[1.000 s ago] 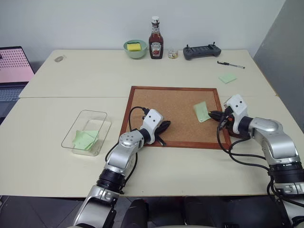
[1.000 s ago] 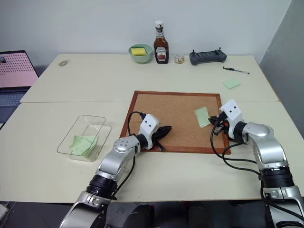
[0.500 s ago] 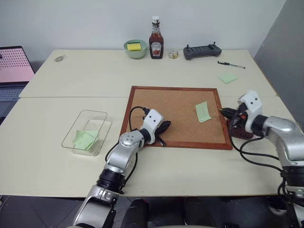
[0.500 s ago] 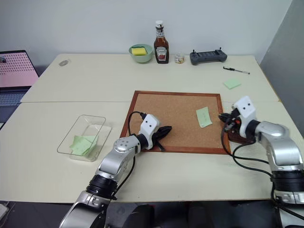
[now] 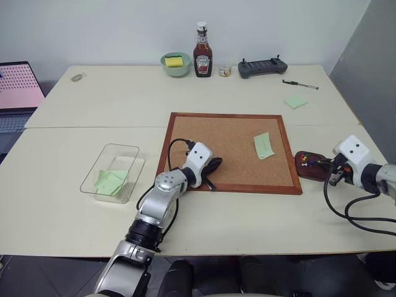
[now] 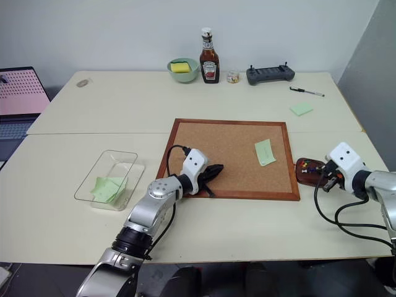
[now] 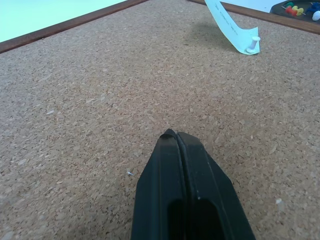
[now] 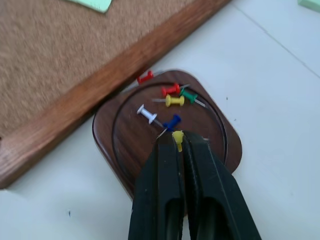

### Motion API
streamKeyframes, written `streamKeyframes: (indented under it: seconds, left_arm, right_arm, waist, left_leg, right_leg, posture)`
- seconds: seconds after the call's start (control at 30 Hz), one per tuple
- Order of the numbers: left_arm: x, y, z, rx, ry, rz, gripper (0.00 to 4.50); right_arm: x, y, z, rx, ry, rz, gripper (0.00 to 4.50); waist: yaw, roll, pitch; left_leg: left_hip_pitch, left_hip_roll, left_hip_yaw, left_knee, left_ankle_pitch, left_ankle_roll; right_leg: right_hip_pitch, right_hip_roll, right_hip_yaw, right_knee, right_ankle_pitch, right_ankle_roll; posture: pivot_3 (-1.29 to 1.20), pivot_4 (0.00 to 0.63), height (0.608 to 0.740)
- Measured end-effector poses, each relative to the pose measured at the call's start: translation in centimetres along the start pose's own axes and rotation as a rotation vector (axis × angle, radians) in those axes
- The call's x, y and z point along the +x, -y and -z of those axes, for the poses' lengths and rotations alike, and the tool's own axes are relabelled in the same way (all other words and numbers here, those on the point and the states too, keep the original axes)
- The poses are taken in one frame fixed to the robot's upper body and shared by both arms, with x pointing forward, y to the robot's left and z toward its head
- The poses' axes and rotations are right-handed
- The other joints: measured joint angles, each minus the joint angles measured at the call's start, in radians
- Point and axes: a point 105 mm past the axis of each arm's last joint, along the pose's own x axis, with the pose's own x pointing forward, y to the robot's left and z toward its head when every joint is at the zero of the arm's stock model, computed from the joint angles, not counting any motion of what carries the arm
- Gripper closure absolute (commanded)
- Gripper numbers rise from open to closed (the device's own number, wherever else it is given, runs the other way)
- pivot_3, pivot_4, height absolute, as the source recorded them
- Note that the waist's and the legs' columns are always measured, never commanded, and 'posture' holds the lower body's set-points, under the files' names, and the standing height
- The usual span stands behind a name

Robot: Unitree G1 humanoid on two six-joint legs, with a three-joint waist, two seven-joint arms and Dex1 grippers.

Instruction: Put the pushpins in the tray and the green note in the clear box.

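Right end effector is clenched on a yellow pin, pinched between its fingertips w/ the head poking out, directly over the tray. Tray sits on the worktop just beside the right edge of the corkboard. Inside the tray lie loose pins: red, green, yellow, white, blue; another red one rests on the tray's rim nearest the board frame.

Left end effector is clenched shut on nothing, fingers pressed together, tip low over bare cork near the board's front left.

Green note lies on the right part of the corkboard, one end curled up, w/ a white pin at that end. Clear box is on the worktop left of the board, well apart from the note, w/ green paper inside.
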Motion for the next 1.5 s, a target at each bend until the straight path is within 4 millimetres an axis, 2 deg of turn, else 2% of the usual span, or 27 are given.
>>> streamKeyframes:
  seconds: [0.3,0.47,0.6,0.67,0.83,0.93,1.03,1.17,1.27,1.4,1.5]
  left_arm:
    - [0.0,0.1,0.0,0.004,0.001,0.005,4.50]
    - [0.0,0.1,-0.1,0.010,0.006,0.004,4.50]
    - [0.1,0.1,-0.1,0.015,0.006,0.005,4.50]
    - [0.1,0.1,-0.1,0.016,0.006,0.006,4.50]
    - [0.1,0.0,0.0,0.020,-0.001,0.009,4.50]
    - [0.1,0.0,0.0,0.022,-0.002,0.009,4.50]
    - [0.1,0.0,0.0,0.022,-0.002,0.008,4.50]
    - [0.1,0.0,0.0,0.023,-0.001,0.006,4.50]
    - [0.1,0.0,-0.2,0.028,0.006,0.006,4.50]
    - [0.0,0.0,-0.2,0.027,0.007,0.004,4.50]
    - [-0.1,0.0,-0.2,0.026,0.007,0.001,4.50]
  right_arm:
    - [0.4,0.1,0.7,-0.027,-0.029,0.004,2.76]
    - [0.4,0.2,0.6,-0.036,-0.028,0.005,1.69]
    - [0.3,0.4,0.2,-0.030,-0.008,0.012,1.04]
    - [0.2,0.6,-0.4,-0.015,0.018,0.015,1.04]
    - [0.4,-0.6,-4.3,0.028,0.167,-0.061,1.04]
    - [1.9,-2.5,-6.0,0.075,0.240,-0.127,1.04]
    - [3.7,-4.9,-6.8,0.106,0.264,-0.202,1.04]
    - [5.3,-6.5,-8.3,0.115,0.308,-0.243,1.04]
    - [6.7,-6.7,-8.7,0.120,0.313,-0.229,1.04]
    - [7.4,-6.0,-8.4,0.117,0.297,-0.210,1.04]
    - [8.0,-5.8,-8.1,0.116,0.285,-0.202,1.48]
  waist:
    - [0.001,0.000,0.000]
    - [0.002,0.000,0.000]
    - [0.002,0.000,0.000]
    - [0.001,0.000,0.000]
    - [0.002,0.000,0.000]
    - [0.001,0.000,0.000]
    - [0.002,0.000,0.000]
    - [0.002,0.000,0.000]
    - [0.002,0.000,-0.001]
    - [0.001,0.000,-0.001]
    - [0.000,0.001,-0.001]
  left_leg:
    - [0.000,0.000,0.000,0.000,0.000,0.000]
    - [0.000,0.000,0.000,0.000,0.000,0.000]
    - [0.000,0.000,0.000,0.000,0.000,0.000]
    - [0.000,0.000,0.000,0.000,0.000,0.000]
    - [0.000,0.000,-0.001,0.000,0.000,0.000]
    - [0.000,0.000,-0.001,0.000,0.000,0.000]
    - [0.000,0.000,-0.001,0.000,0.000,0.000]
    - [0.000,0.000,-0.001,0.000,0.000,0.000]
    - [0.000,0.000,-0.001,0.000,0.000,0.000]
    - [0.000,0.000,-0.001,0.000,0.000,0.000]
    - [0.000,0.000,-0.001,0.000,0.000,0.000]
  right_leg:
    - [0.000,0.000,0.000,0.000,0.000,0.000]
    - [0.000,0.000,0.000,0.000,0.000,0.000]
    - [0.000,0.000,0.000,0.000,0.000,0.000]
    - [0.000,0.000,0.000,0.000,0.000,0.000]
    - [0.001,0.000,-0.001,0.000,0.000,0.000]
    - [0.001,0.000,-0.001,0.000,0.000,0.000]
    - [0.001,0.000,-0.001,0.000,0.000,0.000]
    - [0.001,0.000,-0.001,0.000,0.000,0.000]
    - [0.000,0.000,-0.001,0.000,0.000,0.000]
    - [0.000,0.000,-0.001,0.000,0.000,0.000]
    - [0.000,0.000,-0.001,0.000,0.000,0.000]
  posture:
    - [0.00,0.150,0.740]
    - [0.00,0.150,0.740]
    - [0.00,0.150,0.740]
    - [0.00,0.150,0.740]
    - [0.00,0.150,0.740]
    - [0.00,0.150,0.740]
    - [0.00,0.150,0.740]
    - [0.00,0.150,0.740]
    - [0.00,0.150,0.740]
    - [0.00,0.150,0.740]
    - [0.00,0.150,0.740]
